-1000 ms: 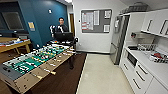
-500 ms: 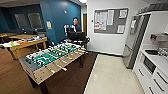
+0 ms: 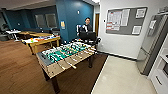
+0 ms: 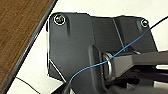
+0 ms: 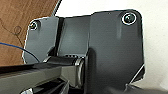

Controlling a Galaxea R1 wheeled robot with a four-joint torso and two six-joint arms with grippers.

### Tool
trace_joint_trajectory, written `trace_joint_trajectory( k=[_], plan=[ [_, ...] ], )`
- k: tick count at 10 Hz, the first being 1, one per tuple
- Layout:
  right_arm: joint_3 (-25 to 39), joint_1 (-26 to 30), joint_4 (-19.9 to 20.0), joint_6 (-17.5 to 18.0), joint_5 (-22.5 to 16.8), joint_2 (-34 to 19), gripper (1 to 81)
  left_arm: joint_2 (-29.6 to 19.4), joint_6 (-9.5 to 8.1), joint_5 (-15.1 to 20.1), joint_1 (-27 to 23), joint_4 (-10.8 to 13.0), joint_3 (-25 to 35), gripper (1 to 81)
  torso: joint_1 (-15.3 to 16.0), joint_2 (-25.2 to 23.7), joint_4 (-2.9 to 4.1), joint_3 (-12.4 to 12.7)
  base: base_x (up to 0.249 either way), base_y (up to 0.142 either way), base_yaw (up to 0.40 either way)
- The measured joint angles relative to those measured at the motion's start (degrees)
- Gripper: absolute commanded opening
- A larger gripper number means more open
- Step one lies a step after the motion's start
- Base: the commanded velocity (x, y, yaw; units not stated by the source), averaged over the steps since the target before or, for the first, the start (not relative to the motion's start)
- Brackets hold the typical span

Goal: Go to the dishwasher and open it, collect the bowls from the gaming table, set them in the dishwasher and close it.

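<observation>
In the head view the gaming table [image 3: 44,43], with yellow wooden sides and a pale top, stands at the left in front of the blue wall. Small colourful things [image 3: 40,39] lie on it, too blurred to say whether they are the bowls. The dishwasher is out of view. In the left wrist view my arm's dark plate [image 4: 72,47] hangs over pale floor beside the edge of the wood floor. The right wrist view has the same kind of plate [image 5: 110,47] over pale and wood floor.
A table-football table [image 3: 66,56] with a green field stands close ahead on the wood floor. A person [image 3: 86,28] stands behind it by dark chairs. Pale floor [image 3: 122,77] runs to the right, past a tall steel fridge [image 3: 151,42] and white cabinets [image 3: 160,80].
The whole head picture has shifted: the camera has swung left and moved back, so the table-football table sits smaller and more central, and the white cabinets have slid to the right edge.
</observation>
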Motion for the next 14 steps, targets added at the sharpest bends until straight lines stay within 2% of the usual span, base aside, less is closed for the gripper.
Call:
trace_joint_trajectory(
  k=[14],
  plan=[
    [0.0,-0.1,-0.2,-0.8,-0.3,0.7,81.1,0.0,0.05,0.0,-0.1,0.0,-0.5,81.1,0.0,0.0,0.00,0.0,0.000,0.000,0.329]
  ],
)
